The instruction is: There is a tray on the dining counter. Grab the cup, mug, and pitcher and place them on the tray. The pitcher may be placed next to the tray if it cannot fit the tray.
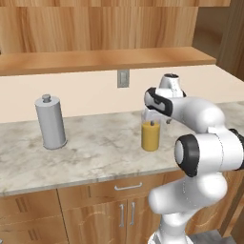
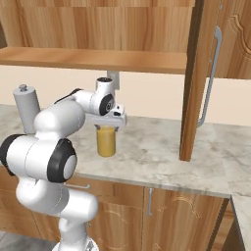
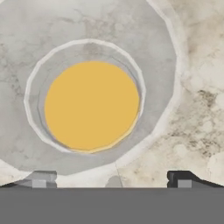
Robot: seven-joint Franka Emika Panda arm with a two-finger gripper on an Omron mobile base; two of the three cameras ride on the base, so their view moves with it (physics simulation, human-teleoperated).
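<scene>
- Pitcher (image 1: 150, 137), clear glass with orange-yellow liquid, standing upright right of centre in the left base view, on the marbled desk (image 1: 95, 147).
- Seen from straight above in the hand view (image 3: 92, 106): liquid surface in the middle, glass walls and wide round rim around it.
- Probably heavy with liquid, rigid, smooth and slippery, breakable; to be kept upright against spilling.
- Best taken across the body below the rim, squarely, with a firm but gentle squeeze.
- Hand (image 2: 107, 126) off to one side of the pitcher's upper part, pointing down, fingers spread wide apart, clamped on nothing.
- Fingertips (image 3: 179, 179) at the bottom edge of the hand view.
- Grey metal cylinder (image 1: 50, 122) with knob well apart at left.
</scene>
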